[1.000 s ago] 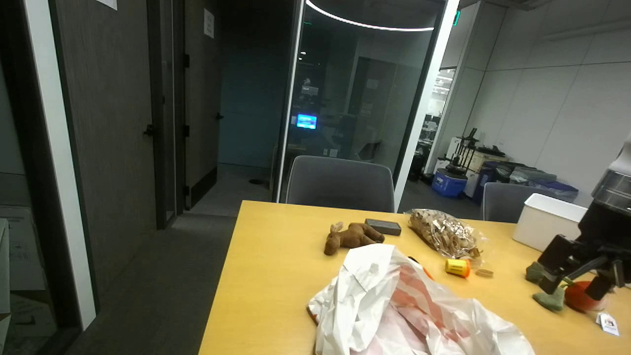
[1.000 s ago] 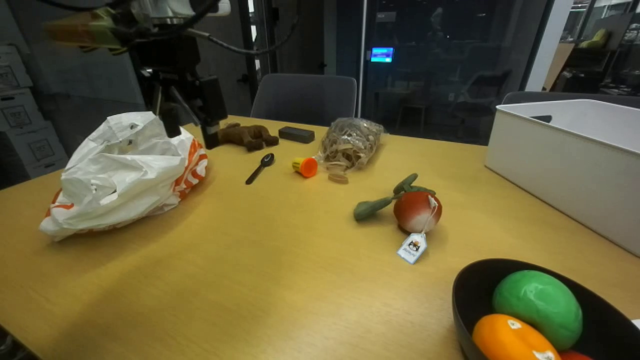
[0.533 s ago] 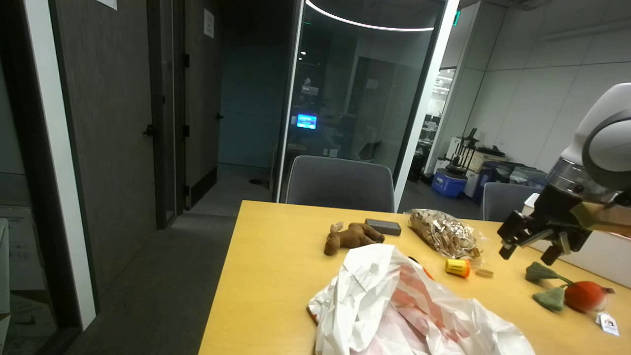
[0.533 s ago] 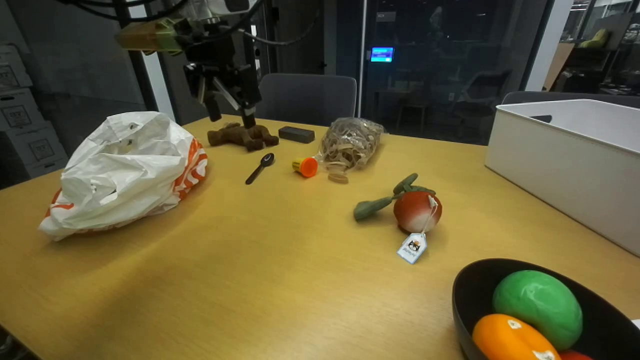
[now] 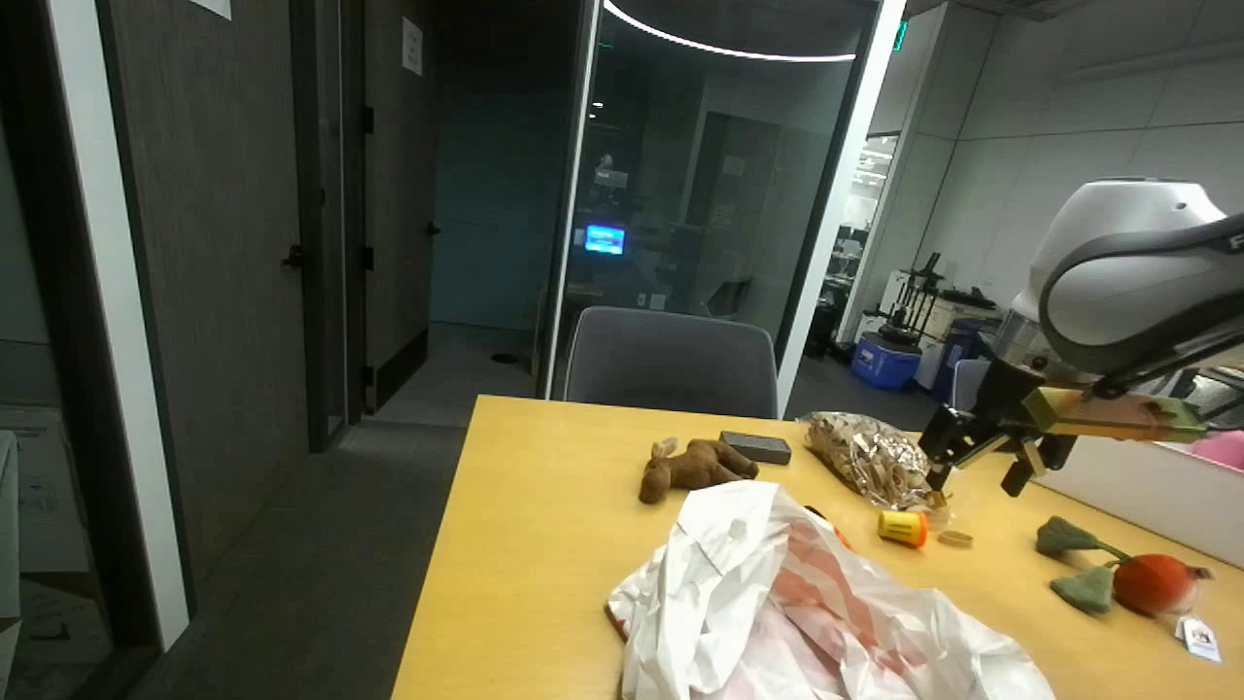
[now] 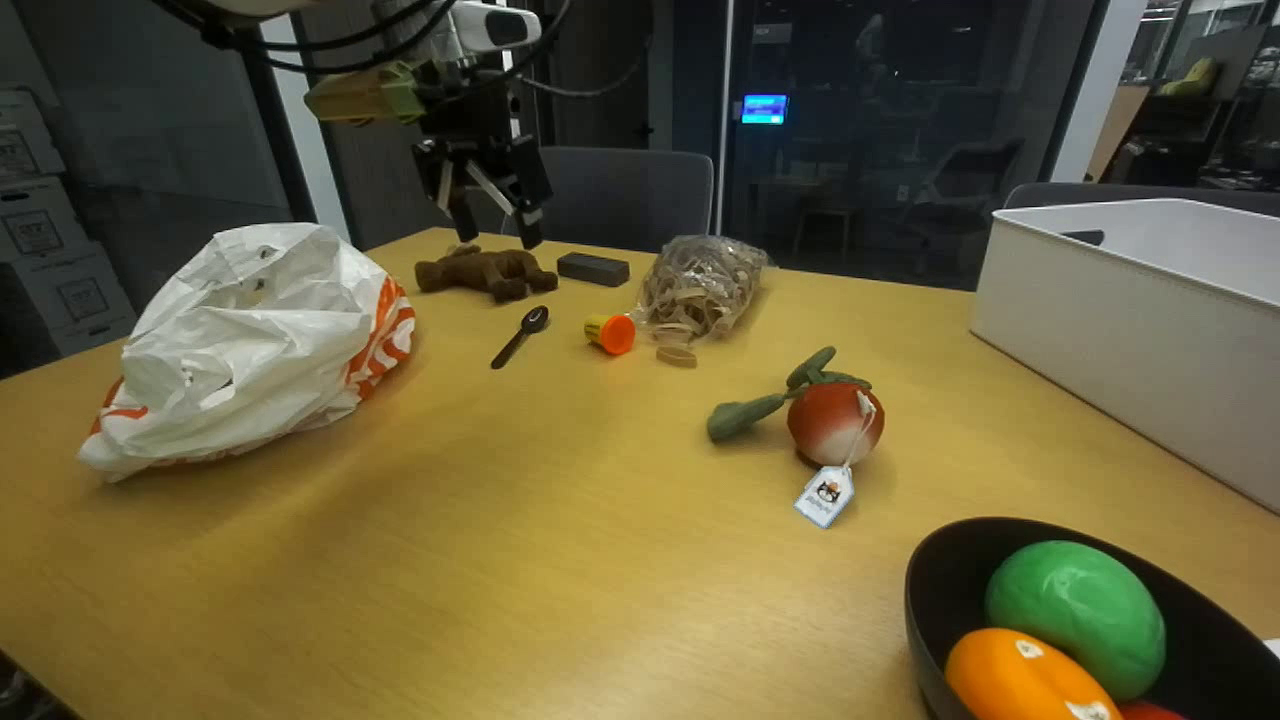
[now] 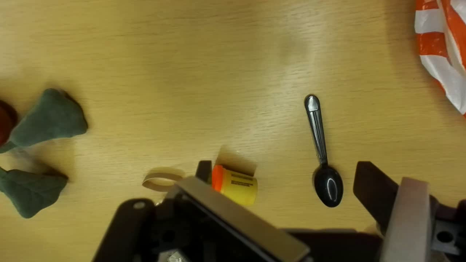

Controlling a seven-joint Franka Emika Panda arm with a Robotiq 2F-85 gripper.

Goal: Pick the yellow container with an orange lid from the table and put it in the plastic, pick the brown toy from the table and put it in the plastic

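The yellow container with an orange lid lies on its side on the table in both exterior views (image 5: pixel 898 526) (image 6: pixel 602 331). In the wrist view the container (image 7: pixel 240 187) is beside the left fingertip, partly covered by that finger. The brown toy lies on the table's far part in both exterior views (image 5: pixel 698 467) (image 6: pixel 492 272) and is out of the wrist view. The white plastic bag with orange print is in both exterior views (image 5: pixel 729 554) (image 6: pixel 250 350); its edge shows in the wrist view (image 7: pixel 437 47). My gripper (image 5: pixel 977 481) (image 6: pixel 498 232) (image 7: pixel 284 173) is open and empty above the table.
A black spoon (image 7: pixel 328 185) lies between container and bag. A clear bag of bands (image 6: pixel 705 285) lies behind the container, with a dark block (image 6: pixel 593 268) near the toy. A red plush radish (image 6: pixel 835 420), white bin (image 6: pixel 1120 320) and black bowl (image 6: pixel 930 610) stand further along.
My open gripper has moved left in one exterior view and right in another, coming over the area near the container. The objects on the table have not moved.
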